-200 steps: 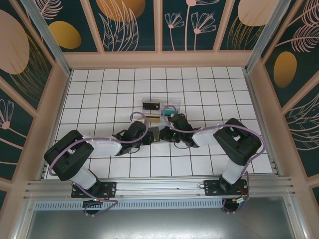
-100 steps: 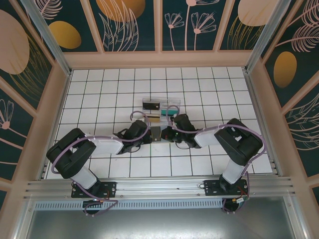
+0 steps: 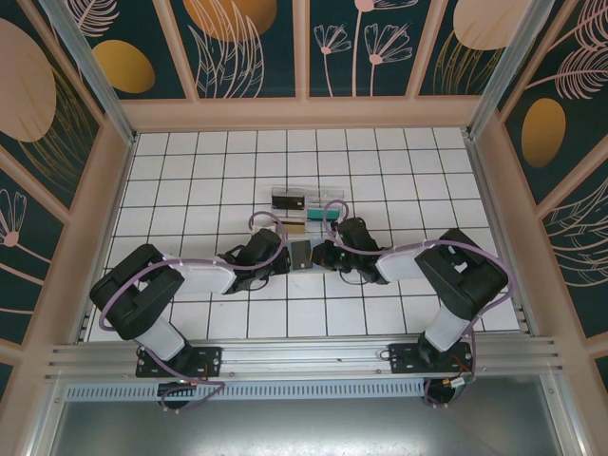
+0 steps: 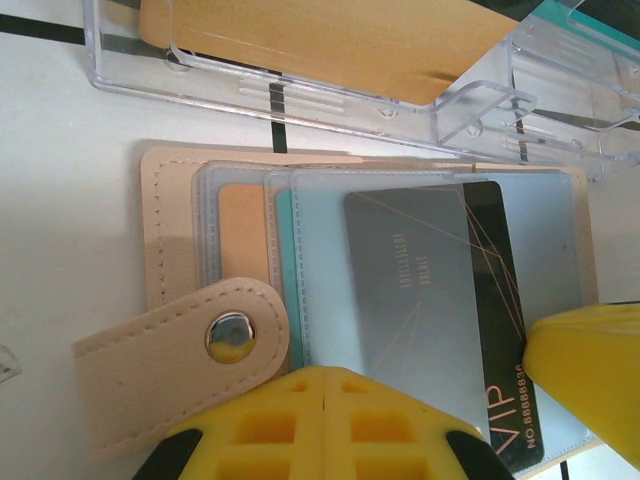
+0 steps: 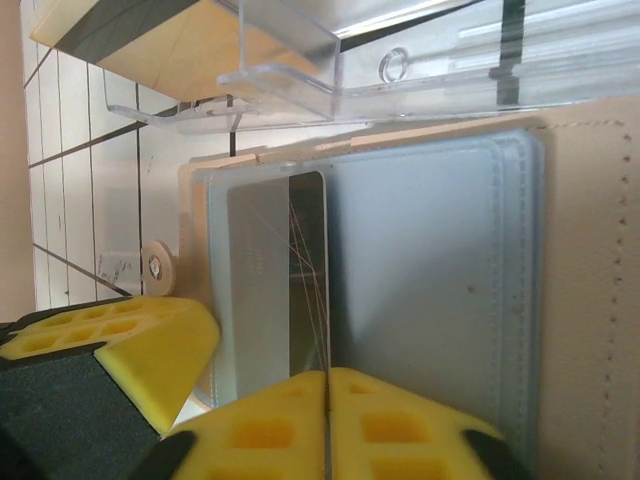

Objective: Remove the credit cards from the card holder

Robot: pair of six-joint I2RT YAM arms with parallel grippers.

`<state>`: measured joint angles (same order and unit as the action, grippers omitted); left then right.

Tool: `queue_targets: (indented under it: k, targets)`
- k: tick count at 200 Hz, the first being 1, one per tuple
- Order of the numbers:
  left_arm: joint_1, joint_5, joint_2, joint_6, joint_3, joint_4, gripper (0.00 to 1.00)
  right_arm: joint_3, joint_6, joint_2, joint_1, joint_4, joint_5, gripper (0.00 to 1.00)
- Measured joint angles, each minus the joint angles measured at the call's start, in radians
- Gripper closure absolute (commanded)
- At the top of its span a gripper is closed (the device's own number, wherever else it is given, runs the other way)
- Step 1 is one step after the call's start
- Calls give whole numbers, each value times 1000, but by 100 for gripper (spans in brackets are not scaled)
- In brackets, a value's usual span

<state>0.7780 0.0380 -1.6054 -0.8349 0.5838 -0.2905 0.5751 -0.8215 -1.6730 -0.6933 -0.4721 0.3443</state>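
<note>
The card holder (image 4: 170,200) lies open on the bench (image 4: 60,150), just beside a clear tray (image 4: 130,65), and is flanked closely by both arms. The withdrawal of a first card is judged to be the step in hand. A black VIP card (image 4: 410,300) is seen among the blue-grey sleeves, mostly veiled by a frosted layer, with one long strip bare.

The right hand (image 5: 327,385) is closed at that card's near edge. The bare strip runs straight into the seam between the pads, so a clamp on the card is judged likely. The left hand (image 4: 325,385) is shut, pads together, at the near edge of the holder. Whether a sleeve edge is pinched there cannot be told, as it is hidden by the pads. Other credit cards (image 4: 240,235), tan and teal at their edges, are tucked in the slots.

For the next move, a straight pull along the slot is called for while the holder is kept pinned. Otherwise the light holder may be dragged along with the card.

The tray wall stands just beyond the holder's far edge, and a tan card (image 4: 300,40) is held in the tray. A snap strap (image 4: 180,350) lies loose beside the left pads. Little room is left between the two hands.
</note>
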Motion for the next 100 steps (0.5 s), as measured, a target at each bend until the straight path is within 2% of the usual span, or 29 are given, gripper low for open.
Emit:
queue_targets:
  k: [64, 100]
  targets:
    - [0, 0, 2, 0, 0, 3, 100, 34, 0, -38, 0, -16, 21, 79]
    - [0, 0, 2, 0, 0, 4, 100, 39, -10, -59, 0, -33, 25, 93]
